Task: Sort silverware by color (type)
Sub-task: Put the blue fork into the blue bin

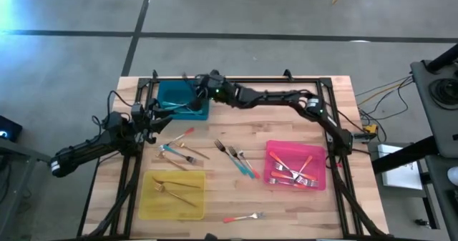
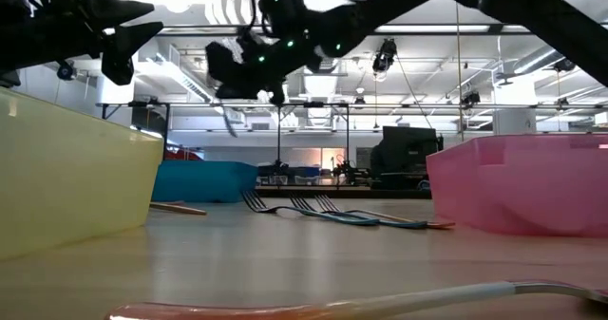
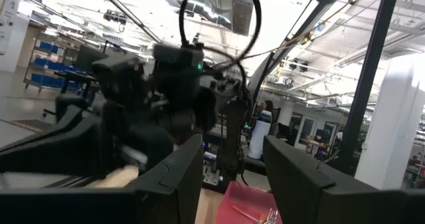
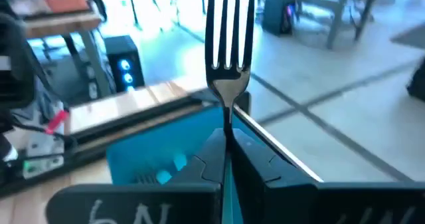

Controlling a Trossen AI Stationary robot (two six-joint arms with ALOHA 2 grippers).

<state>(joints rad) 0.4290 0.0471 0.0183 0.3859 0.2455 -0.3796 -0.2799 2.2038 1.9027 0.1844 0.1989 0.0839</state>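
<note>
Here, right gripper (image 4: 228, 159) gripping fork (image 4: 230, 44), teal tray (image 1: 172, 94)

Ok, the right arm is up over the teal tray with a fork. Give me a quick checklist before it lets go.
1. Grip: right gripper is shut on a fork, tines pointing away from the fingers: ok.
2. Position: in the high view the right gripper is over the teal tray: ok.
3. Colour match: the fork's handle is hidden between the fingers: cannot tell.
4. Height: the low view shows the gripper well above the tray; a drop from there may bounce: not ok.
5. Left gripper is open, beside the tray's left edge, with one finger over its near corner: not ok.
6. Landing spot inside the tray: partly hidden by the arm: cannot tell.
</note>
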